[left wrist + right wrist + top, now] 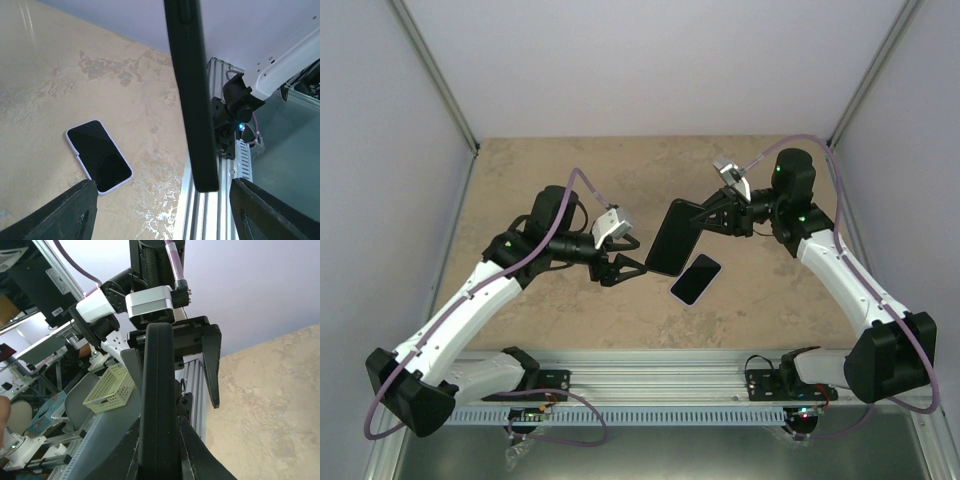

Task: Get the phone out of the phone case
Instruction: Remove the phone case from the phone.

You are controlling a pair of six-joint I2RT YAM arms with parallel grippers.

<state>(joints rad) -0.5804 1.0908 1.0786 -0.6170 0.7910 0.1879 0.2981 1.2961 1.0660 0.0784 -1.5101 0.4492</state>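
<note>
Phone is found face-up on desk, freed. Empty case is clamped aloft by right gripper; left gripper is spread about it, not touching. Case is best lowered clear of phone.

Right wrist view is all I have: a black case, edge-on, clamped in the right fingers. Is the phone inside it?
Observer: No. The top view shows the phone lying flat on the table, out of the case.
Operator: Which way up is it lying?
Observer: Screen up. The left wrist view shows dark glass with a pale rim around it.
</note>
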